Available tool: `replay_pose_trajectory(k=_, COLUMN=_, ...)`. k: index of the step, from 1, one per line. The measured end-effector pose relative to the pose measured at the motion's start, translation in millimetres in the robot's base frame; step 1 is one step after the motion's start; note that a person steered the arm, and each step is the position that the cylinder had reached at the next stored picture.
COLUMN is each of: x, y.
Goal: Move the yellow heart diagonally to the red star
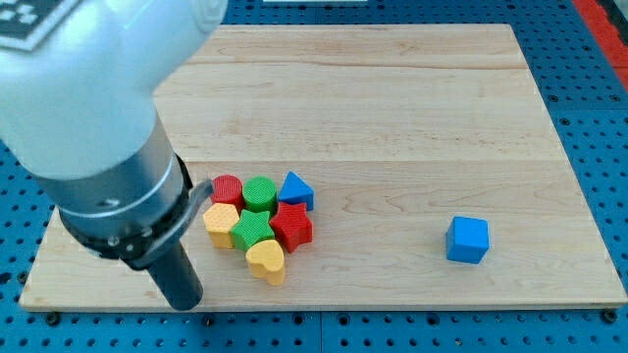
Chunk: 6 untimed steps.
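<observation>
The yellow heart (pixel 266 260) lies at the bottom of a tight cluster of blocks, left of the board's middle. The red star (pixel 291 226) sits just above and to the right of it, touching it. My tip (pixel 188 303) rests near the board's bottom edge, to the left of the yellow heart and a little lower. A gap separates it from the heart. The large grey arm body fills the view's upper left and hides that part of the board.
The cluster also holds a red cylinder (pixel 228 188), a green cylinder (pixel 259 193), a blue triangle (pixel 296 189), a yellow hexagon (pixel 220 224) and a green block (pixel 252 231). A blue cube (pixel 467 239) stands alone at the right. The wooden board (pixel 392 108) ends just below my tip.
</observation>
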<state>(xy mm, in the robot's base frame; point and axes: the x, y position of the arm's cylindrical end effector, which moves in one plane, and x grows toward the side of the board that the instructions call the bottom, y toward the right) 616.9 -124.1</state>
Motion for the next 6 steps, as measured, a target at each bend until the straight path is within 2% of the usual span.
replay_pose_trajectory(k=1, x=1.9, y=-2.5)
replay_pose_trajectory(k=3, x=1.8, y=40.1)
replay_pose_trajectory(k=5, x=-11.0, y=45.8)
replay_pose_trajectory(k=6, x=-30.7, y=67.4)
